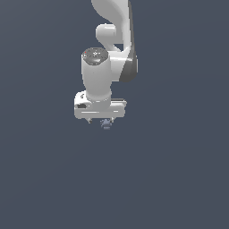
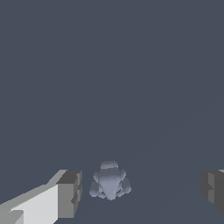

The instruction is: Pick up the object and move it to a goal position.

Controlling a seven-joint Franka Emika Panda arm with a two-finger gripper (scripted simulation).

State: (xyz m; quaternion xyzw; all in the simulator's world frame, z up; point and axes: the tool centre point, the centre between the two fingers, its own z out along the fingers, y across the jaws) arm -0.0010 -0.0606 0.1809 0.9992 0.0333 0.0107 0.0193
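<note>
Between the two fingers, in the wrist view, sits the object (image 2: 110,185): small, pale blue-grey, lumpy, irregular outline. It lies nearer one finger (image 2: 70,192) than the other; a narrow gap separates it from that finger's dark pad, a much wider gap from the opposite finger (image 2: 213,189) at the frame edge. No contact with either pad visible. The gripper (image 2: 141,190) stands spread wide, jaws well apart, holding nothing.

Exterior view: the arm (image 1: 117,31) comes in from the top edge of the frame and ends in the white hand, pointing down at the surface (image 1: 179,170). The gripper (image 1: 102,120) is mostly hidden under the hand body; only short dark stubs show below it. The object (image 1: 106,124) shows just under the lower edge of the hand, roughly centred, just clear of it.

Surface is uniform dark grey-blue in both views, no visible edge or border anywhere in frame. Ground on the exterior view's left, right and below the hand is bare. Whether the object rests on the surface or the fingertips reach it cannot be told from these views
</note>
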